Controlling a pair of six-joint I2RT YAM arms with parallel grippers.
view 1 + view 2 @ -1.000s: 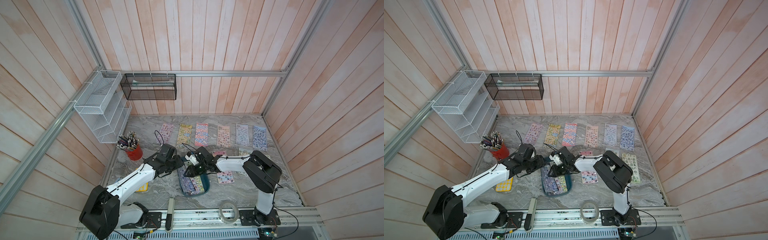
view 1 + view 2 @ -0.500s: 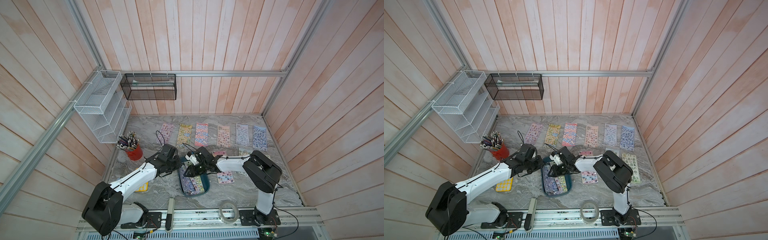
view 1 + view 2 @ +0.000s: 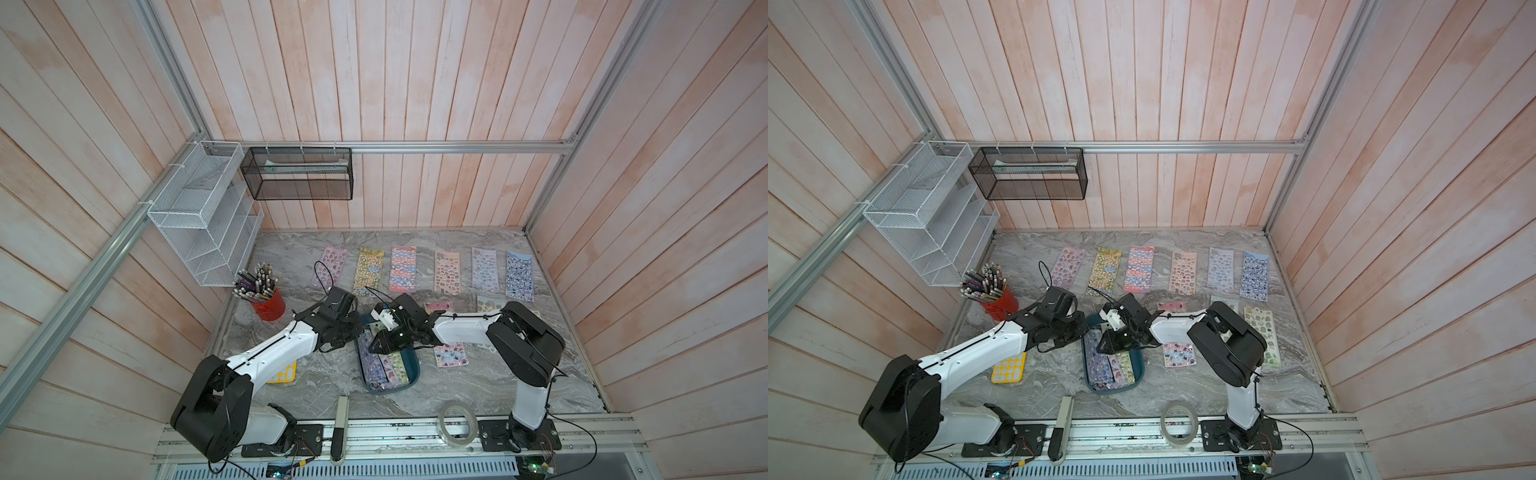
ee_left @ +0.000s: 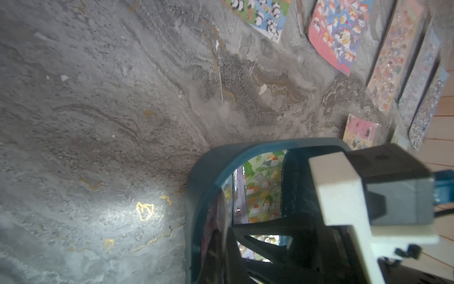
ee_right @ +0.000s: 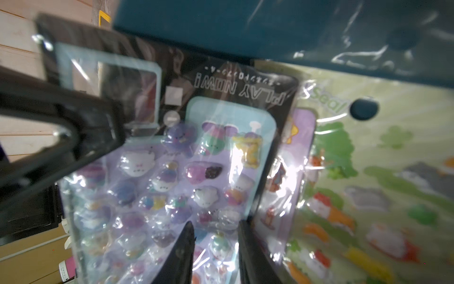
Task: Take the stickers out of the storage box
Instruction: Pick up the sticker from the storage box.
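Stickers in the box (image 3: 384, 368): several sleeved sheets are stacked lengthwise and overlapped inside the storage box (image 3: 412, 365). A purple sheet (image 5: 172, 186) is seen uppermost, on the side nearer the left arm (image 3: 282, 345). A green sheet (image 5: 383, 172) is laid lower, toward the right arm (image 3: 461, 330).
Storage box: it is set on the table (image 3: 478, 386) near the middle of the front edge, between the two arms, with its long side running away from the robot.
Left jaws: they are closed fully on a far corner of the purple sheet's clear sleeve, just inside the box's far end. The sleeve is seen pinched between them in the right wrist view.
Right jaws: they are held a narrow way apart with nothing gripped. The fingertips (image 5: 183, 242) are pointed down at the purple sheet, and some of its puffy figures are visible in the gap. Whether the tips are pressed on the sleeve cannot be told.
Sheet relative to jaws: the purple sheet is clamped at one corner by the left jaws and lies directly under the right jaws, which are placed nearer its middle.
Stickers outside the box: six sheets (image 3: 402, 274) are laid in a row along the far side of the table, well apart from both jaws. A few more (image 3: 451, 355) are laid beside the box on the right arm's side.
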